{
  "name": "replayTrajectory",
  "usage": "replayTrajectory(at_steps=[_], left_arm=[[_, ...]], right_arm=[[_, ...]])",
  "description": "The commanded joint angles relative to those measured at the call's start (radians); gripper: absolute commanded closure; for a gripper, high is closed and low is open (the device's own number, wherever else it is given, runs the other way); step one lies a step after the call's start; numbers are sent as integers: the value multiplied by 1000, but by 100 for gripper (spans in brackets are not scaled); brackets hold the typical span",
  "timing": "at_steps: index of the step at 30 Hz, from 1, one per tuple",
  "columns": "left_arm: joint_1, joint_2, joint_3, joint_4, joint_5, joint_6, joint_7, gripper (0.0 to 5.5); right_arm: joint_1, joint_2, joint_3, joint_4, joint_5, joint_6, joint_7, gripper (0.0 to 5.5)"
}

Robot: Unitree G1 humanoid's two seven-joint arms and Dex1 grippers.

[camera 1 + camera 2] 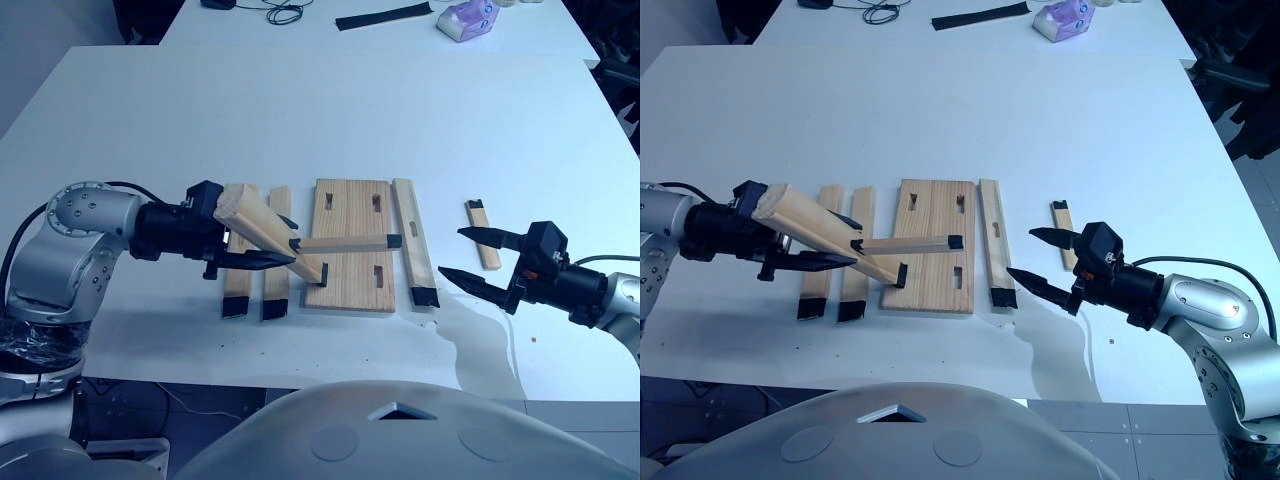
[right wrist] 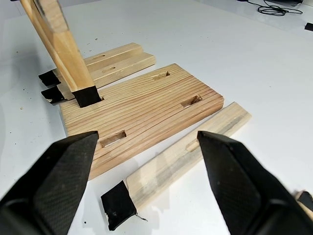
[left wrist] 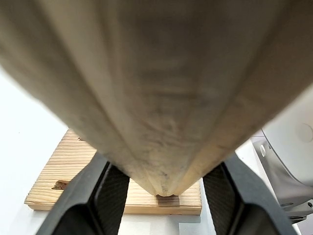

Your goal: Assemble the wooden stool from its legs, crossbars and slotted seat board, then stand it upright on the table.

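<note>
My left gripper (image 1: 252, 256) is shut on a wooden leg (image 1: 262, 225), held tilted over the table. The leg's black-tipped lower end (image 2: 88, 95) meets the near-left corner of the slotted seat board (image 1: 350, 215), which lies flat. A crossbar (image 1: 345, 243) sticks out sideways from the held leg over the board. Two more legs (image 1: 277, 285) lie side by side left of the board, and another leg (image 1: 413, 240) lies along its right edge. A short crossbar (image 1: 483, 232) lies farther right. My right gripper (image 1: 452, 252) hovers open between that leg and the short crossbar.
The white table (image 1: 300, 110) stretches bare behind the parts, and its front edge lies close below them. A second table behind carries a tissue pack (image 1: 467, 18), a black strip (image 1: 383, 15) and cables (image 1: 285, 12).
</note>
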Motion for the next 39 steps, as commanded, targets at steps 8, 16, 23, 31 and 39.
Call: replayTrajectory(at_steps=[8,16,23,31,39], left_arm=[[-19,10,-14,13,38,-18,-17,338],[-17,6,-66,32,91,-71,-32,338],[-48,21,-98,62,114,-93,-61,338],[-41,-2,-152,27,169,-50,40,338],[111,40,-181,-81,221,-9,179,338]], right_arm=[[1,6,12,-12,-2,-3,-11,178],[-1,2,27,-18,-5,-3,-11,178],[10,3,27,-25,-8,-3,-15,178],[-5,5,40,-31,-6,4,-28,178],[11,3,32,-39,1,6,-32,178]])
